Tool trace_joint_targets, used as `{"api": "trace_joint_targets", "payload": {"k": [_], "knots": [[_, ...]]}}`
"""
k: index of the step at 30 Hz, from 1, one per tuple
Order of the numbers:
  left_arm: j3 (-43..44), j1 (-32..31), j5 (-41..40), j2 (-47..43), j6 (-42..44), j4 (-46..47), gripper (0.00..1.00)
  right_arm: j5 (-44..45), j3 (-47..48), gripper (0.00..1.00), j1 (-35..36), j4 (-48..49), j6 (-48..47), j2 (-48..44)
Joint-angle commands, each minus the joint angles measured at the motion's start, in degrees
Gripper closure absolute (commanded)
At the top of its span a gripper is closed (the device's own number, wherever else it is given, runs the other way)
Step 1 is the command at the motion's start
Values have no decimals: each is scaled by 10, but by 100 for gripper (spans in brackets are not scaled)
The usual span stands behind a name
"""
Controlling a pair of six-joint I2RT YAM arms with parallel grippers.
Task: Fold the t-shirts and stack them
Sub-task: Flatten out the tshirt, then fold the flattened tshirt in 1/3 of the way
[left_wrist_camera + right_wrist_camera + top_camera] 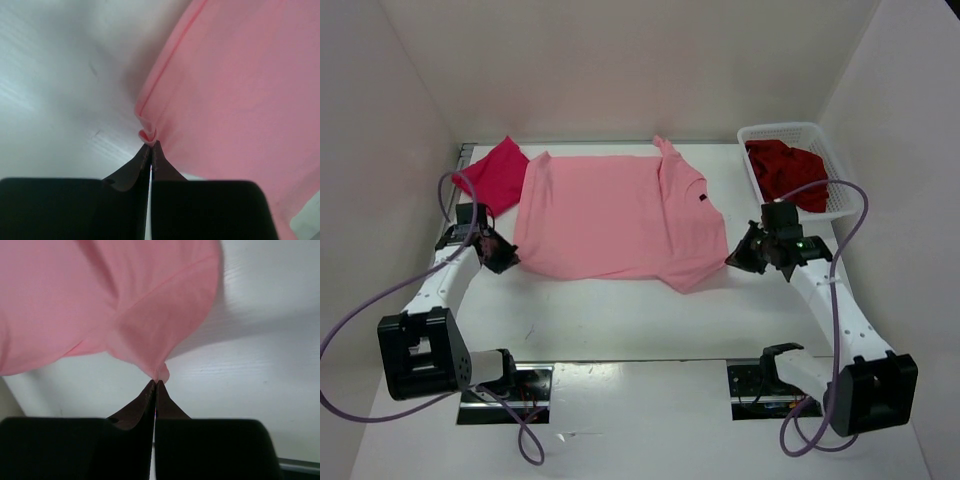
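Nearest us, the left gripper (151, 148) has its black jaws pressed together on a doubled bit of hem at the near left corner of the light salmon pink cloth t-shirt (605, 215). On the other side, the right gripper (156, 384) is pinched on a small tip of the same cloth at the near right corner, where it hangs lifted off the white table (620, 320). The shirt spreads across the table's middle, its right side folded over, so the sleeve there is hard to read. At the far left corner sits a folded bright crimson-pink t-shirt (498, 172), touching the salmon one. At the far right corner, a white lattice plastic basket (775, 131) holds a crumpled dark red t-shirt (785, 168), partly hidden by the right arm's cable.
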Motion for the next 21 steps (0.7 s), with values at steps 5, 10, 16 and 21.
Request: {"api": "trace_joint_targets", "payload": {"k": [5, 10, 16, 21], "knots": [[-49, 11, 64, -78, 8, -52, 100, -90, -18, 100, -3, -92, 27, -102], [-23, 11, 88, -43, -3, -21, 100, -59, 14, 100, -3, -39, 28, -60], [57, 11, 77, 60, -19, 24, 100, -15, 113, 100, -3, 80, 0, 106], [106, 11, 71, 132, -36, 57, 100, 21, 209, 100, -10, 114, -11, 247]]}}
